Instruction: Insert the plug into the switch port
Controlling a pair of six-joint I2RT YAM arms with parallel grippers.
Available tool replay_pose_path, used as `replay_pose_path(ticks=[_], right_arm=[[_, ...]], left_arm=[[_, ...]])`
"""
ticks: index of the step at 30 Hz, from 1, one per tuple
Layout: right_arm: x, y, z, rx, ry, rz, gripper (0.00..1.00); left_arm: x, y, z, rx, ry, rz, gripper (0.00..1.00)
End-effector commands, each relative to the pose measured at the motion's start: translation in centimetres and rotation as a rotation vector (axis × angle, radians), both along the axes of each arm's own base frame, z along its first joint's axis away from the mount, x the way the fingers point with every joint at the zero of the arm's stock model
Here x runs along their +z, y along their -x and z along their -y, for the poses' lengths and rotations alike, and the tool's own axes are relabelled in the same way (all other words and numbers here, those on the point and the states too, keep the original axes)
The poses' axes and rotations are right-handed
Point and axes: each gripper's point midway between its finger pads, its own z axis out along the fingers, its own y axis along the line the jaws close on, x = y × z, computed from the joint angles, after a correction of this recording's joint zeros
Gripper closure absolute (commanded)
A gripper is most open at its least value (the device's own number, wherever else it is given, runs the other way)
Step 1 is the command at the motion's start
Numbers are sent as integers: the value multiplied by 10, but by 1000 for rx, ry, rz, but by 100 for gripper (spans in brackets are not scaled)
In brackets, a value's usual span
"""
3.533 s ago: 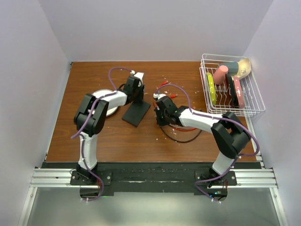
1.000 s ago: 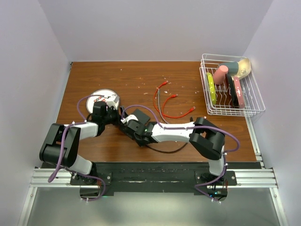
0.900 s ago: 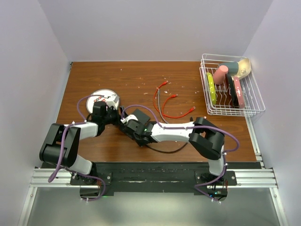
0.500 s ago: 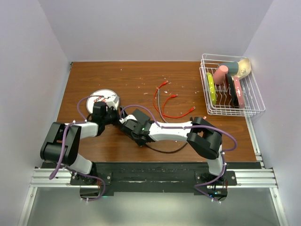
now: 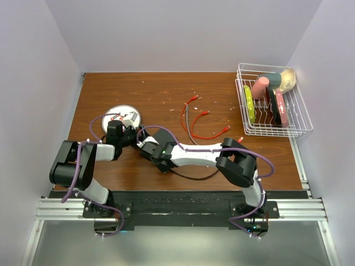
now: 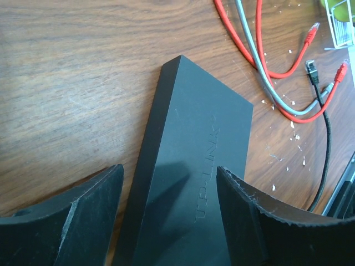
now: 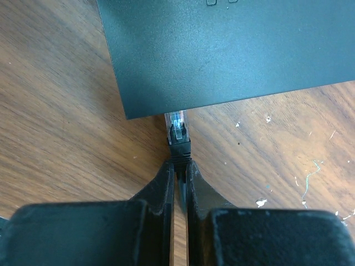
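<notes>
Black fingers of the right gripper (image 7: 177, 166) press together on the dark boot of the plug (image 7: 177, 128), whose clear tip meets the near edge of the switch (image 7: 222, 50); whether it sits in a port cannot be told. The switch is a flat, matte-black rectangular box with crisp corners and faint lettering pressed into its top, lying on the wooden table (image 5: 222, 88) left of centre. The left gripper (image 6: 167, 169) hangs over it from the opposite side, jaws spread wide, with a gap showing between one finger and the box's long edge. Beyond the box, red cables (image 6: 232, 34), a grey cable (image 6: 258, 55) and a black cable (image 6: 327, 138) trail across the wood. A white plate (image 5: 119, 112) lies just behind the left gripper, and a wire rack (image 5: 299, 119) stands at the table's far right.
</notes>
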Motion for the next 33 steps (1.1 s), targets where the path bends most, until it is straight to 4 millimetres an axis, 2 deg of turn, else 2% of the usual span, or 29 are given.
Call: replay_pose_path(ticks=[1,8,15,22,33], right_arm=[[-24,12,13,40,107,-59,100],[-24,9,24,17,177,-41,100],[-7,0,20,-43,138,6,100],[-9,-3,21,-60,155,3,100],[-8,-4,-1,-46,66,-5,100]], left_arm=[[0,2,2,-16,35,3,27],[2,2,3,-26,43,8,27],[2,3,4,-30,46,5,27],[1,4,5,-35,50,5,27],[-1,7,10,-62,87,-9,28]])
